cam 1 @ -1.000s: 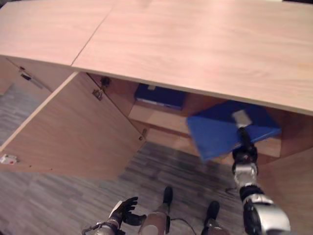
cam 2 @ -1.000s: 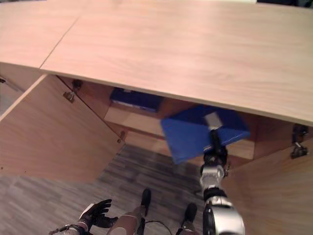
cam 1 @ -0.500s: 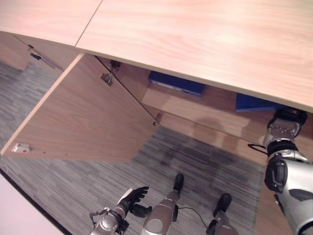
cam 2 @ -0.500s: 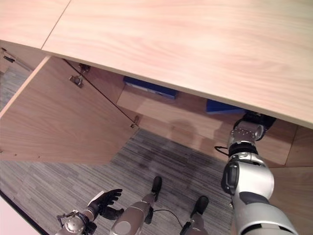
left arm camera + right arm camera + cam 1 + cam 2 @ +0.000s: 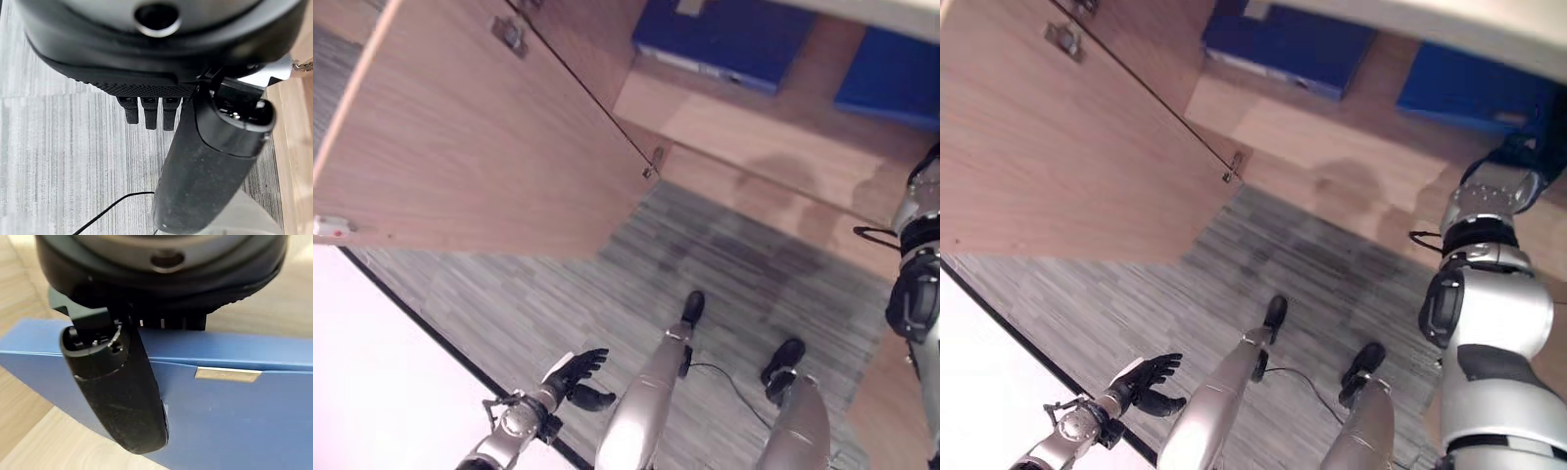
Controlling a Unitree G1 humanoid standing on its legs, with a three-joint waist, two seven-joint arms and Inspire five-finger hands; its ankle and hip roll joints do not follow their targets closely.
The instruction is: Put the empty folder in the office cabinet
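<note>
The blue folder (image 5: 1474,90) lies on the cabinet shelf (image 5: 1332,137) at upper right. The right hand (image 5: 117,382) rests its thumb on it, fingers hidden, grip unclear. Best to release fully, then withdraw straight out. The left hand (image 5: 1148,380) hangs relaxed at lower left.

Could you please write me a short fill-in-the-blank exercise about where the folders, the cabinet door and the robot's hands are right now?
1. Both folders in the cabinet are ____ in colour.
2. The cabinet door stands ____.
3. The right hand has its thumb against a ____.
4. The left hand hangs over the ____ with nothing in it.

Missing words: blue; open; folder; floor
</note>
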